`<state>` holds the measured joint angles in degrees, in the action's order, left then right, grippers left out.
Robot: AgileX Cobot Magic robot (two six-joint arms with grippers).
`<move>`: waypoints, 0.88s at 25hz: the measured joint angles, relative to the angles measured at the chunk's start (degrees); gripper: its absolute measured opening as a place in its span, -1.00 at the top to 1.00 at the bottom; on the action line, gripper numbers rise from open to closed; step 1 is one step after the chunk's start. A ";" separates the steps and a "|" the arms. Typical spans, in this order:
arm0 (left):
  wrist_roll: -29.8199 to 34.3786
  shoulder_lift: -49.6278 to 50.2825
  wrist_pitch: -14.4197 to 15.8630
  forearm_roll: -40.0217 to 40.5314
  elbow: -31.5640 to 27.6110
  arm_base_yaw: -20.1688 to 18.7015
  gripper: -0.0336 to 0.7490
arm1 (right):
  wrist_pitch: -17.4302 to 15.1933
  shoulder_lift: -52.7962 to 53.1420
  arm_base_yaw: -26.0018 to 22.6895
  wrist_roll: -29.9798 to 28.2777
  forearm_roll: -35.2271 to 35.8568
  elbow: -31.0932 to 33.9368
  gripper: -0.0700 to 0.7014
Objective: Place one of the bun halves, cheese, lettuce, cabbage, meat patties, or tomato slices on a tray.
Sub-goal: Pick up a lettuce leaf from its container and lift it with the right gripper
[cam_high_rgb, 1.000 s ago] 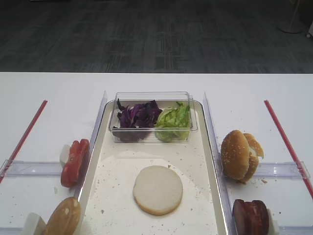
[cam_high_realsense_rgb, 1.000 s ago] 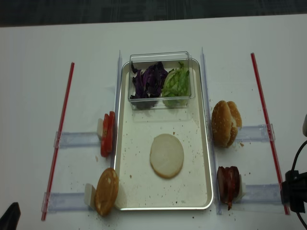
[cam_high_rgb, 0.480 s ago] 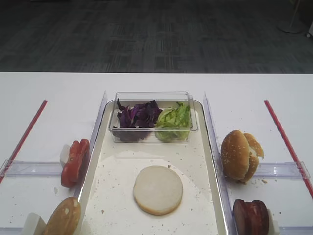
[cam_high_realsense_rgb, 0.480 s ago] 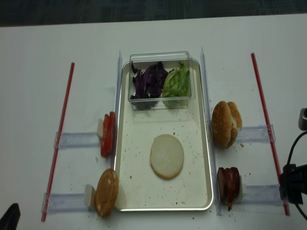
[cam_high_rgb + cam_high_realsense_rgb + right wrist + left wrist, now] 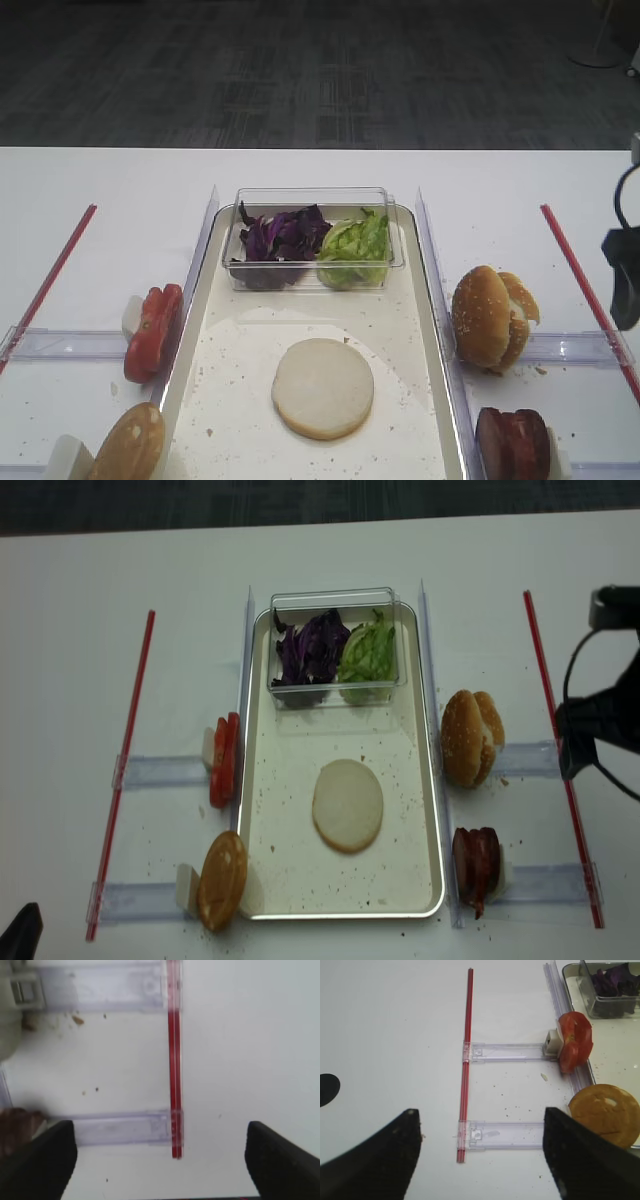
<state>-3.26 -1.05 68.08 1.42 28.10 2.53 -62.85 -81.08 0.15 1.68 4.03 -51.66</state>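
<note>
One bun half point(image 5: 347, 805) flat mid-tray point(image 5: 300, 905); right pincer point(image 5: 160, 1160) wide open, empty, above red strip point(image 5: 173, 1060).

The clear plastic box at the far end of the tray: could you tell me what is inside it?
The clear plastic box holds dark purple cabbage on its left and light green lettuce on its right. Anything beneath those leaves is hidden.
</note>
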 joint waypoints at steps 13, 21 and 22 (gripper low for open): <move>0.00 0.00 0.00 0.00 0.00 0.00 -0.30 | -4.18 -28.90 0.00 -0.72 -0.98 -32.18 -0.97; 0.00 0.00 0.00 0.00 0.00 0.00 -0.30 | -5.53 -37.63 0.00 -0.19 -1.07 -44.51 -0.97; 0.00 0.00 0.00 0.00 0.00 0.00 -0.30 | -5.53 -38.16 0.00 -0.09 -1.07 -44.93 -0.97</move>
<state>-3.26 -1.05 68.08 1.42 28.10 2.53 -68.39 -119.24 0.15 1.58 2.96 -96.59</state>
